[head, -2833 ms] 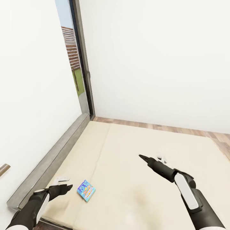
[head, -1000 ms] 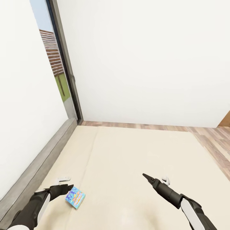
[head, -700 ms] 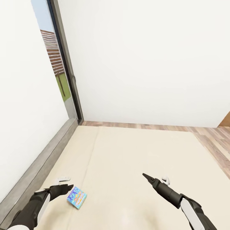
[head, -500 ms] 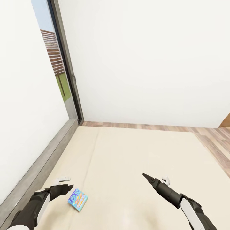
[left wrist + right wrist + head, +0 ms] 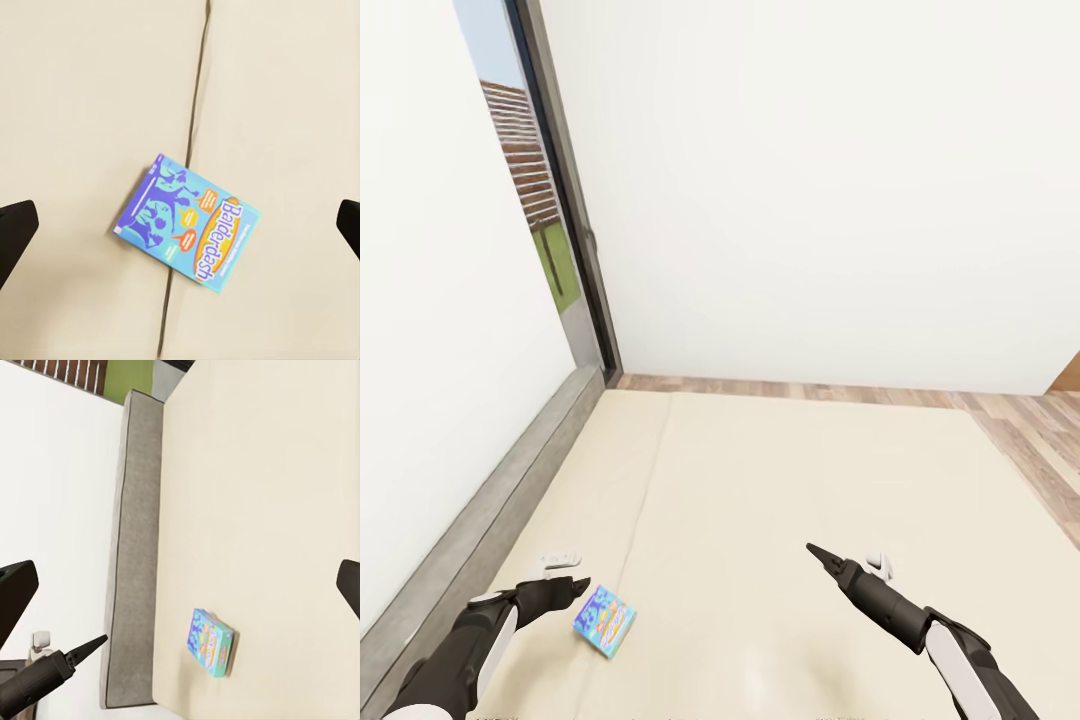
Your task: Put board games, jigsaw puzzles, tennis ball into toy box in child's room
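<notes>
A small blue board game (image 5: 603, 620) with orange-yellow print lies flat on the beige bed (image 5: 790, 480), across the seam between the two mattress sections. My left gripper (image 5: 565, 575) hovers open just left of it, above the mattress. In the left wrist view the box (image 5: 187, 225) sits between my spread dark fingertips (image 5: 16, 225). My right gripper (image 5: 845, 558) hangs open over bare mattress, well to the right of the box. The right wrist view shows the box (image 5: 212, 642) from farther off. The table and toy box are out of view.
A grey headboard (image 5: 480, 530) runs along the bed's left side against a white wall. A tall dark-framed window (image 5: 545, 210) stands in the far left corner. Wood-plank floor (image 5: 1030, 440) borders the bed at the back and right.
The camera has swung since the earliest frame, so window and bed sit further left. Over the last second the box drifts slightly right in the picture; both grippers keep their open pose.
</notes>
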Robot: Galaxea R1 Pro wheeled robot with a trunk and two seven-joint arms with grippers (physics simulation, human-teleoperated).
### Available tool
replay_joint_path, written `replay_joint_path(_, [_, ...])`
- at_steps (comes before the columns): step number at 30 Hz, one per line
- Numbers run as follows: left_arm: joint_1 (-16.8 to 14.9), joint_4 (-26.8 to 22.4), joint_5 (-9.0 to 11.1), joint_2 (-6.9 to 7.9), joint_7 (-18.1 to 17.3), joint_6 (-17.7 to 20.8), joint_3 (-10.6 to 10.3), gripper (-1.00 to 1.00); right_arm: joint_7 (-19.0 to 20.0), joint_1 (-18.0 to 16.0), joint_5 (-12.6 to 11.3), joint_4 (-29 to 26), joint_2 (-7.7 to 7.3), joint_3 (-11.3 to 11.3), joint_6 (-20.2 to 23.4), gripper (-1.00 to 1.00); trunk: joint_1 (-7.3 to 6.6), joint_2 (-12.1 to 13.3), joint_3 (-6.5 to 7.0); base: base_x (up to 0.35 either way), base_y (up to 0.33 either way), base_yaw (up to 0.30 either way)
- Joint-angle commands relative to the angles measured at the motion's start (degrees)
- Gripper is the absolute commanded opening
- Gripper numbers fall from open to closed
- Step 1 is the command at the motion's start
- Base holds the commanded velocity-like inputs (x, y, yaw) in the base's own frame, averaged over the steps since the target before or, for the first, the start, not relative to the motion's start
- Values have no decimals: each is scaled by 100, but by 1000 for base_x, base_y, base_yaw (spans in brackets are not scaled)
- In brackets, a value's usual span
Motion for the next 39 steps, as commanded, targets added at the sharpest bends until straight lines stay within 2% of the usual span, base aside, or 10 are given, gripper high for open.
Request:
replay_joint_path(1, [-4,-10,-28,-4,-42,34,23,100,2,-4,-39,0,0,-7,47,100,3,-12,-21,0,0,0])
replay_joint_path(39, [-4,-8,-30,5,-42,29,8,100,31,-4,-48,10,-7,-6,43,100,3,-12,-348,0,0,0])
